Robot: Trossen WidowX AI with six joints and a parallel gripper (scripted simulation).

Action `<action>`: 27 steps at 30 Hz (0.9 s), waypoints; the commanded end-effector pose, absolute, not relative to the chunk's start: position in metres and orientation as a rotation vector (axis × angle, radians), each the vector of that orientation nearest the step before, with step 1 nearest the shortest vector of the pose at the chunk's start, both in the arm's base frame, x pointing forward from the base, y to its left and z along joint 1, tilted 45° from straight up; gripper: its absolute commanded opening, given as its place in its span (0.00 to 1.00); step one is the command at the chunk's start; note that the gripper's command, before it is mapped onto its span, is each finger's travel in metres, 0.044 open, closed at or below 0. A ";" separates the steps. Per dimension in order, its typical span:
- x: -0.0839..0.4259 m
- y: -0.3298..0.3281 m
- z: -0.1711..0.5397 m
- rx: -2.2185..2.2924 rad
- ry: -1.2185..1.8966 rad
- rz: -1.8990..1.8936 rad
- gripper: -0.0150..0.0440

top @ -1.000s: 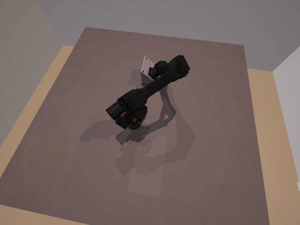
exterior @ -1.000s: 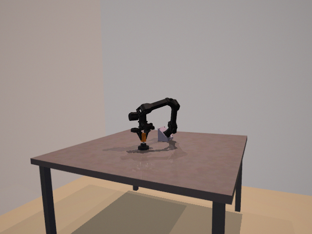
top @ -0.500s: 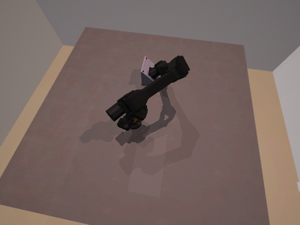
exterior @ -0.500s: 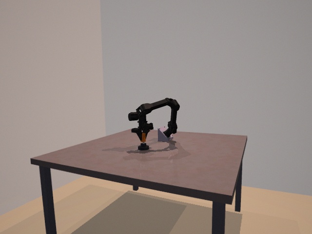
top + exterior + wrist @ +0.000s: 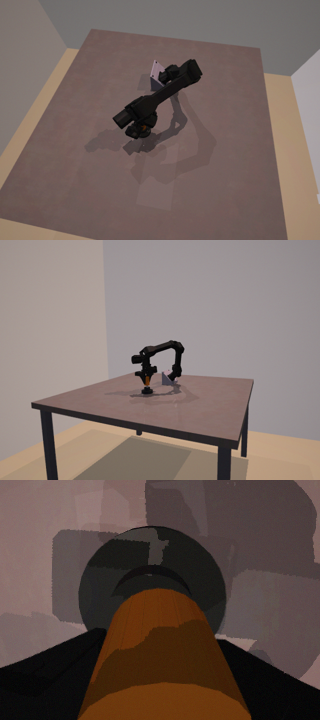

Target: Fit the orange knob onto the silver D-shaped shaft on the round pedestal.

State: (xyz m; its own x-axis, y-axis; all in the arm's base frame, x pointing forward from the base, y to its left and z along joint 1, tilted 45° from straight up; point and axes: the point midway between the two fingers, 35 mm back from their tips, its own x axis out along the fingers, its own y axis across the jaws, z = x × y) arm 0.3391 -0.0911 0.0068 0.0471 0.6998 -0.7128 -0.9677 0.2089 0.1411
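Observation:
The orange knob is upright between the fingers of my gripper, which is shut on it. The round black pedestal stands on the table directly below the knob. A short light piece of the silver shaft shows between the knob's bottom and the pedestal, so the knob is not down on the pedestal. The knob hides the shaft in the wrist view. The knob's hole and both flat sides are hidden, and I cannot tell whether the shaft's tip is inside the hole.
The arm's pale lilac wedge-shaped base mount stands farther back on the brownish table. The arm arches from it over to the pedestal. Arm shadows lie around the pedestal.

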 end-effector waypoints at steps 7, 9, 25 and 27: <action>0.335 -0.094 0.010 -0.592 0.639 1.408 0.25; 0.334 -0.093 0.009 -0.592 0.639 1.408 0.25; 0.335 -0.089 0.005 -0.592 0.639 1.408 0.25; 0.335 -0.089 0.005 -0.592 0.639 1.408 0.25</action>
State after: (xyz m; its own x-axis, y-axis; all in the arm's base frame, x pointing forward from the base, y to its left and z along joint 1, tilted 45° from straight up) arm 0.3350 -0.0891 0.0051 0.0517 0.6969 -0.7153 -0.9971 0.0767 0.0026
